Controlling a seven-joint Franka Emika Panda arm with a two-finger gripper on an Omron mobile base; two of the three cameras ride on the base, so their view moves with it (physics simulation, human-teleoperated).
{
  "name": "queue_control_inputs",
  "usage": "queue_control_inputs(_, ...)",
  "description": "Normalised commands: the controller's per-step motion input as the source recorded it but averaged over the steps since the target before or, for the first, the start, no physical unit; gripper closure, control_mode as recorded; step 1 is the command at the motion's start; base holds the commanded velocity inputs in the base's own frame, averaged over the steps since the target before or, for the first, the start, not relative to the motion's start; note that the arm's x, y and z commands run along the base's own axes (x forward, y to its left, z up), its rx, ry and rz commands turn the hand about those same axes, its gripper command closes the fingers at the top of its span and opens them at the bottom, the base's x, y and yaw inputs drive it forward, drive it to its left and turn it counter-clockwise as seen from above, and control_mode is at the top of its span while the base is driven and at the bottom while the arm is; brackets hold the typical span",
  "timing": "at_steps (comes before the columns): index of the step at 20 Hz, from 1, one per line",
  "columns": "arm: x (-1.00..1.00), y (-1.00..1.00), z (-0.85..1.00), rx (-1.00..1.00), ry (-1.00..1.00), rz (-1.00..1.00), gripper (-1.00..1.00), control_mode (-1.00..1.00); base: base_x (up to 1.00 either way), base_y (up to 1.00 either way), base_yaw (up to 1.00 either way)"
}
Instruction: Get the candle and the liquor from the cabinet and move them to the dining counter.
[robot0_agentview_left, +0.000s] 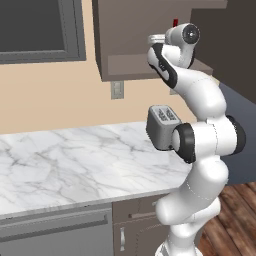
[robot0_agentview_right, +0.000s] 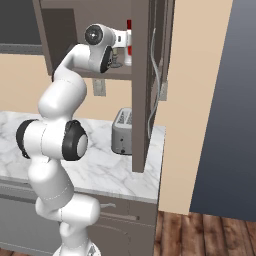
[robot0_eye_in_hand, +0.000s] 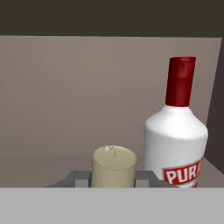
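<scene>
Inside the open cabinet (robot0_eye_in_hand: 65, 96) the pale candle (robot0_eye_in_hand: 113, 166) stands right in front of the hand, with a grey finger pressed against each of its sides. My gripper (robot0_eye_in_hand: 113, 180) is shut on the candle. Just to its right stands the liquor (robot0_eye_in_hand: 177, 140), a white bottle with a red cap, close to the candle but apart from the fingers. From the base, the arm reaches up into the dark brown cabinet (robot0_agentview_left: 125, 40), and the liquor's red cap (robot0_agentview_right: 129, 25) peeks out past the hand (robot0_agentview_right: 120, 40).
The cabinet door (robot0_agentview_right: 142, 85) hangs open to the right of the arm, its silver handle (robot0_agentview_right: 152, 90) facing outward. A grey toaster (robot0_agentview_left: 162, 125) sits on the marble wall counter (robot0_agentview_left: 75, 160) below the cabinet. A window frame (robot0_agentview_left: 40, 30) is at the upper left.
</scene>
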Motion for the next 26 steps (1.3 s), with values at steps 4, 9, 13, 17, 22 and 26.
queue_control_inputs(4, 0.00, 0.00, 0.00, 0.00, 0.00, 0.00, 1.00, -1.00, 0.00, 0.00, 0.00)
queue_control_inputs(9, 0.00, 0.00, 0.00, 0.00, 0.00, 0.00, 1.00, -1.00, 0.00, 0.00, 0.00)
queue_control_inputs(13, 0.00, 0.00, 0.00, 0.00, 0.00, 0.00, 1.00, -1.00, 0.00, 0.00, 0.00)
queue_control_inputs(17, 0.00, 0.00, 0.00, 0.00, 0.00, 0.00, 1.00, -1.00, 0.00, 0.00, 0.00)
queue_control_inputs(22, 0.00, 0.00, 0.00, 0.00, 0.00, 0.00, 1.00, -1.00, 0.00, 0.00, 0.00)
queue_control_inputs(26, -0.08, 0.00, 0.00, 0.00, 0.00, 0.00, 1.00, -1.00, 0.00, 0.00, 0.00)
